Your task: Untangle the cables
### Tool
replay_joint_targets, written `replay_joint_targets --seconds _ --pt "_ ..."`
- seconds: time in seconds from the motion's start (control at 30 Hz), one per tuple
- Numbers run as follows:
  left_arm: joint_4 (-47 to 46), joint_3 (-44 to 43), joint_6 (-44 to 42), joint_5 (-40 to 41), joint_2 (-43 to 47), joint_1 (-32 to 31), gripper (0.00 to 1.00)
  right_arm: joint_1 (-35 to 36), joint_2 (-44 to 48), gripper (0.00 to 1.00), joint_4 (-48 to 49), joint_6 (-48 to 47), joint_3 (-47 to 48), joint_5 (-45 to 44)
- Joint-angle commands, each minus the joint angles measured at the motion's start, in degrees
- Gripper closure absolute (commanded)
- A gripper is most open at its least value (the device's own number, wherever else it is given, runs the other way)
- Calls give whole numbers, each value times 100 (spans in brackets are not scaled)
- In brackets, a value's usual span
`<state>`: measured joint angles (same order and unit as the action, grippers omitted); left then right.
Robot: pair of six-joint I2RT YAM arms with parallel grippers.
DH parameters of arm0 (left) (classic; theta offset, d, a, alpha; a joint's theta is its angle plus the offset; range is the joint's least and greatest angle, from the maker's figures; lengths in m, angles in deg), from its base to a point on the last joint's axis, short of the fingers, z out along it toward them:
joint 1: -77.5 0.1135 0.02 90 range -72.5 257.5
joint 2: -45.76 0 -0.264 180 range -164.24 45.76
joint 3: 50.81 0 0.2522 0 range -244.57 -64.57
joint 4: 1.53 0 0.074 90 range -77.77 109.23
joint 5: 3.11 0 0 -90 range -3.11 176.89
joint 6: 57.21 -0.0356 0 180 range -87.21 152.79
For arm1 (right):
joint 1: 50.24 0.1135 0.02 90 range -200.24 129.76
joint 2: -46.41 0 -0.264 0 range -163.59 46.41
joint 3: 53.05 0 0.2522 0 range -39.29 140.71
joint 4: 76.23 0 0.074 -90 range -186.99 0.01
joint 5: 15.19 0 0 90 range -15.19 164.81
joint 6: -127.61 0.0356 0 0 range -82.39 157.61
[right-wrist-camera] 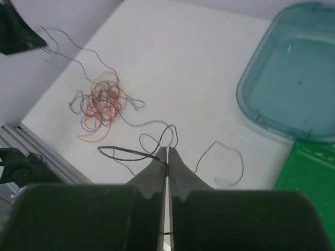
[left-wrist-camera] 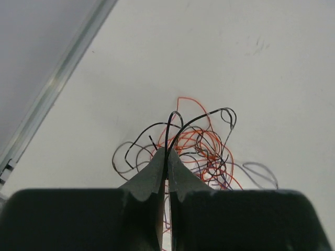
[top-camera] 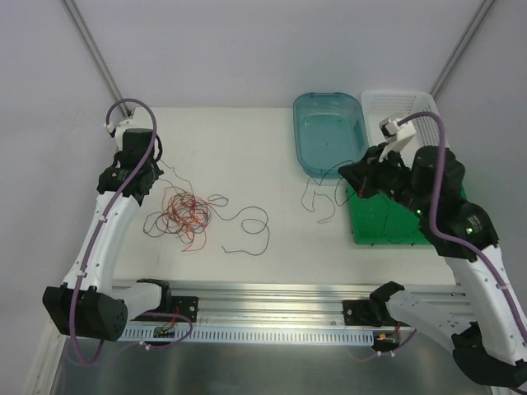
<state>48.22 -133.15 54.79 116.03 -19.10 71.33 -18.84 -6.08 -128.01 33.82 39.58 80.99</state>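
Left fingers (left-wrist-camera: 149, 178) and right fingers (right-wrist-camera: 183, 175) each pinch a black strand of the cables (top-camera: 183, 212); the knot at the desk's (top-camera: 247, 148) 9 o'clock seems mostly tangled.

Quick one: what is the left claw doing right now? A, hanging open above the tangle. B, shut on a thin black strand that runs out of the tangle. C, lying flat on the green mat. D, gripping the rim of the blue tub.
B: in the left wrist view the left claw has its tips closed together on a black strand that runs on into the orange and black tangle.
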Motion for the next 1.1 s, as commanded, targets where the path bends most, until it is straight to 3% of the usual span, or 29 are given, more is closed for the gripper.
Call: replay_joint_targets --seconds 0.0,0.2,0.4,0.43,0.47,0.5,0.57,0.63,0.8,1.07 --pt "-66 90 208 -1040 -52 46 100 -2 -173 99 -364 -280 663 488" --pt "-118 678 -20 -2614 -343 46 92 -2 -499 99 -180 -517 1314 236" --pt "-434 1363 -538 -3502 -352 46 68 -2 -718 99 233 -763 1745 -546" --pt "-487 1443 -574 -3512 -308 46 61 -19 -754 99 260 -781 1807 -582" --pt "-635 1609 -626 -3512 -264 46 39 -28 -824 99 304 -824 1894 -896" --pt "-706 1698 -653 -3495 -229 46 30 -28 -850 99 347 -860 1939 -1012" --pt "-734 1795 -697 -3486 -98 46 12 -63 -903 99 532 -982 2000 -1388" --pt "-768 1874 -653 -3486 113 46 3 -116 -1000 99 751 -1132 2080 -1688" --pt "-786 2015 -609 -3100 342 46 1 -546 -1246 99 1786 -1694 1975 -2630" --pt "-786 2041 -583 -3213 351 46 1 -2119 -2614 99 2782 -1555 2614 -1832"
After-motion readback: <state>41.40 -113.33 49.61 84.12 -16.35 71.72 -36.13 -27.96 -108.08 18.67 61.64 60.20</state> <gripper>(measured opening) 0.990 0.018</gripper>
